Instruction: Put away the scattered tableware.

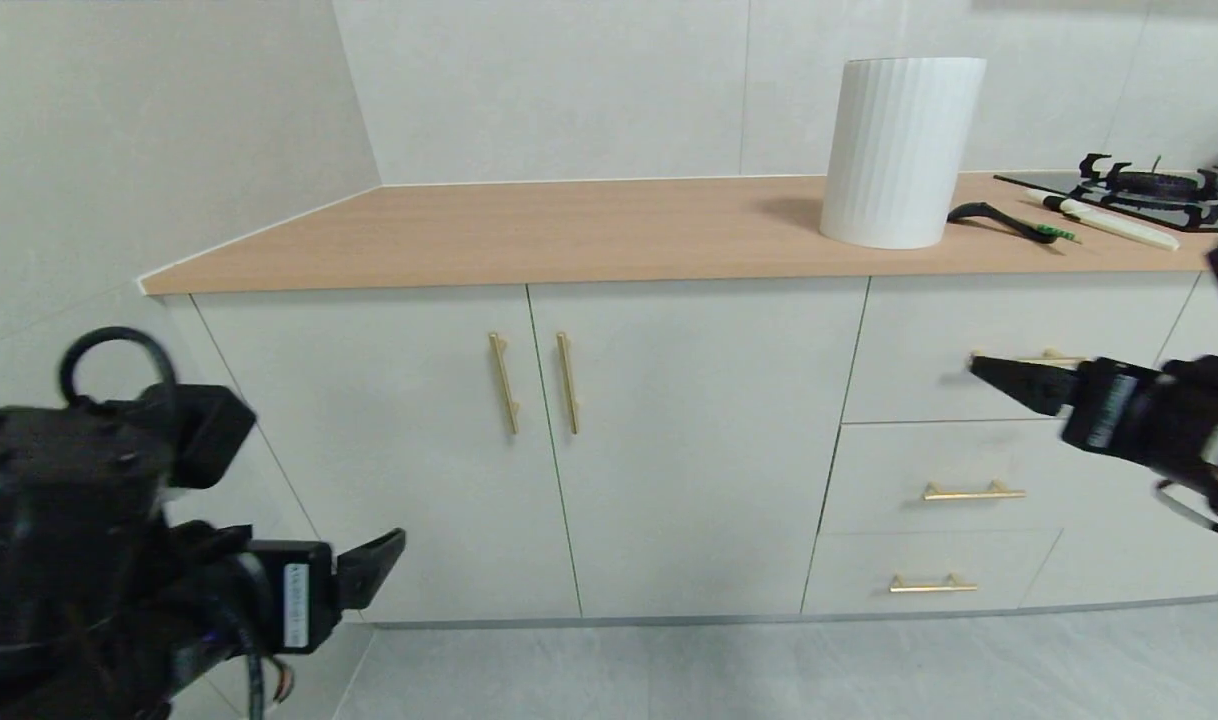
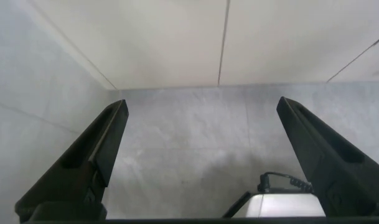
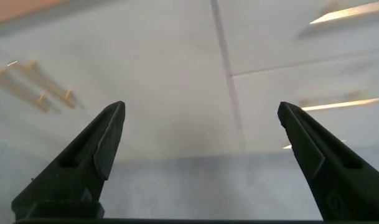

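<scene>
On the wooden countertop [image 1: 529,230] stands a tall white ribbed holder [image 1: 899,150]. Just to its right lie a black curved utensil [image 1: 999,218], a thin green-tipped piece [image 1: 1054,233] and a long white-handled utensil [image 1: 1109,222]. My right gripper [image 1: 981,368] hangs in front of the top drawer, close to its gold handle [image 1: 1054,357], below the counter edge; in the right wrist view the gripper [image 3: 201,109] is open and empty. My left gripper [image 1: 379,560] is low at the left by the cabinet base, and in the left wrist view it [image 2: 201,106] is open over the floor.
A black gas hob [image 1: 1159,187] sits at the counter's far right. Below are two cabinet doors with gold handles [image 1: 537,382] and a stack of three drawers [image 1: 969,490]. A wall [image 1: 119,150] closes in the left side. Grey floor [image 1: 769,670] lies in front.
</scene>
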Robot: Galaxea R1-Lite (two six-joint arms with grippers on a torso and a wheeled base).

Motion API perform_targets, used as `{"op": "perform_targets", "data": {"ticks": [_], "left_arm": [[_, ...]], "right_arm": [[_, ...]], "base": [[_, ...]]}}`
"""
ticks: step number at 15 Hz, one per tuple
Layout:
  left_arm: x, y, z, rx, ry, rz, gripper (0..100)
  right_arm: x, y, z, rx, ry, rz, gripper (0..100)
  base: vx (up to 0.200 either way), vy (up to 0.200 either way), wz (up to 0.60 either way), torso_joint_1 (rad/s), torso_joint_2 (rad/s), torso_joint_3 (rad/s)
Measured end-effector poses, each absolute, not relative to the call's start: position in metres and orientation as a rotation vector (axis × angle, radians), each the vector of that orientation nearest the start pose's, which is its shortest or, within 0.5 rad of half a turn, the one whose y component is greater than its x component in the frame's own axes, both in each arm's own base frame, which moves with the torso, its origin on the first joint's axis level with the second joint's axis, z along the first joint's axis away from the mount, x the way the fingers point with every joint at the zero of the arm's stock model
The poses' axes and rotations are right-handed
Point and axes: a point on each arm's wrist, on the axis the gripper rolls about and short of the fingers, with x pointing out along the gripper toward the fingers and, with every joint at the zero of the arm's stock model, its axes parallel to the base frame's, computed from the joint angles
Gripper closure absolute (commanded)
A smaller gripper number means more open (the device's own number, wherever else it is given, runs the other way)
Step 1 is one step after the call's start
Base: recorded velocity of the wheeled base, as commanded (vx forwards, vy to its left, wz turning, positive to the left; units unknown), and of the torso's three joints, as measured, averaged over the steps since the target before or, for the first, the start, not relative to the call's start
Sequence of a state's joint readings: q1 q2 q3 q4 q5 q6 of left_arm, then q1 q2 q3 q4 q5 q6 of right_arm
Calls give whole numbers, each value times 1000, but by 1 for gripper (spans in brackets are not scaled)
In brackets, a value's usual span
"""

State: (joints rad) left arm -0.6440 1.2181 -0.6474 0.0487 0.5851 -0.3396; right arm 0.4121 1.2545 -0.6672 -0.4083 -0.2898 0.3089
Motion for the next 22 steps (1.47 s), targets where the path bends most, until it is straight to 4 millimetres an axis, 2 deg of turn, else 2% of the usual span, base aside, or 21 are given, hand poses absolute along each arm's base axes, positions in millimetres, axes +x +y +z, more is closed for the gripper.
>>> {"op": "perform_targets", "data": {"ticks": [3,5,7,9,11,14,18,21,22], "left_arm": [[91,-46,185,29,421,45,0],[59,-20,170,45,356,85,0],[31,-1,154,36,279,119,0],[5,9,134,42,189,189,0],[-13,11,110,81,122,302,0],[-22,9,88,93,29,381,0],[-24,6,82,110,-26,289,0],[-23,4,80,67,-38,183,0],[-23,2,79,47,-35,100,0]], "right_arm": [[92,28,232,186,100,66,0],[40,6,214,137,92,10,0],[-4,-7,190,101,94,-47,0],[-33,-13,170,95,62,-157,0],[-48,-12,158,89,23,-273,0],[-55,-9,138,49,-2,-388,0],[-43,-8,120,16,-91,-386,0],[-27,-8,89,-36,-64,-368,0],[-26,-7,85,1,-62,-353,0]], "base": [[0,0,0,0,0,0],[0,0,0,0,0,0],[0,0,0,0,0,0],[0,0,0,0,0,0],[0,0,0,0,0,0],[0,0,0,0,0,0],[0,0,0,0,0,0],[0,0,0,0,0,0],[0,0,0,0,0,0]]}}
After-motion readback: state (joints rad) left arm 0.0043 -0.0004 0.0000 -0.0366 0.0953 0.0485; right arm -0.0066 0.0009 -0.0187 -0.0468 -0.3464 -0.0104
